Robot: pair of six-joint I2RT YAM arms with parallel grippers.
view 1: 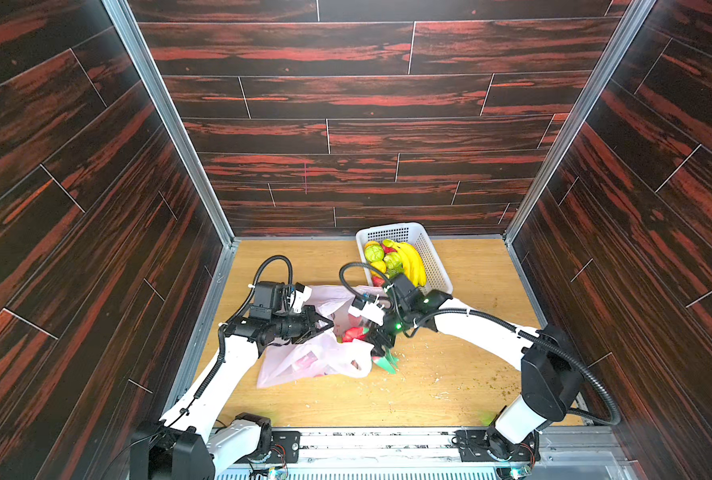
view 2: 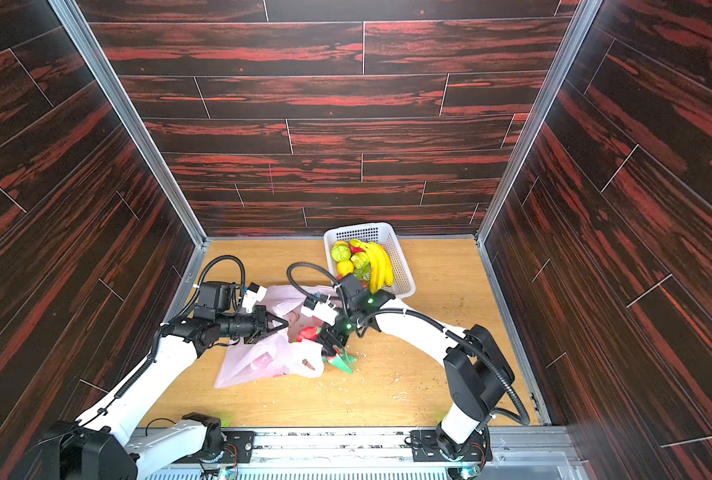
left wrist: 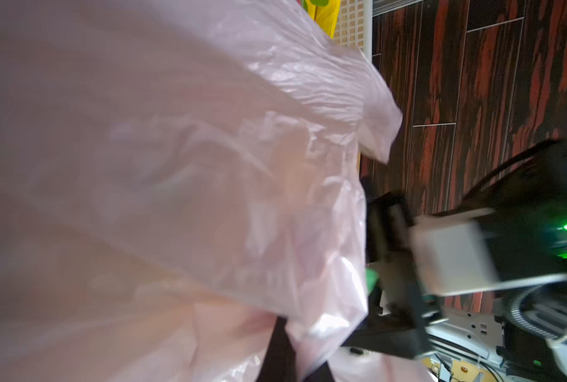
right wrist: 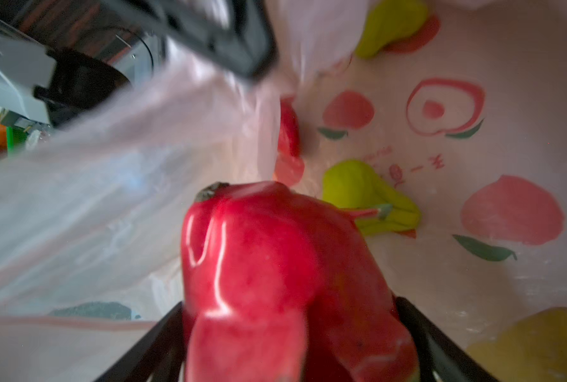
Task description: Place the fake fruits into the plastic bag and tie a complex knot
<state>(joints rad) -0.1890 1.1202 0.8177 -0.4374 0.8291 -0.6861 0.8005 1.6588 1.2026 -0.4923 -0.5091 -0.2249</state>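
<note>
The pale-pink plastic bag [view 1: 312, 361] [view 2: 262, 357] lies on the table with its mouth facing right. My left gripper [view 1: 327, 324] [view 2: 283, 323] [left wrist: 300, 363] is shut on the bag's upper rim [left wrist: 176, 165] and holds the mouth open. My right gripper [view 1: 377, 338] [view 2: 331, 338] [right wrist: 292, 347] is shut on a red dragon fruit [view 1: 355, 333] [view 2: 309, 333] [right wrist: 275, 264] at the bag's mouth. In the right wrist view a yellow-green fruit [right wrist: 368, 195], a red strawberry [right wrist: 288, 132] and a yellow fruit [right wrist: 540, 344] lie inside the bag. No knot shows.
A white perforated basket [view 1: 433, 257] [view 2: 400, 257] stands at the back right of the table. It holds bananas [view 1: 414, 259], green lumpy fruits [view 1: 374, 252] and a lemon. Dark wood-pattern walls close in three sides. Crumbs litter the wooden tabletop [view 1: 449, 374].
</note>
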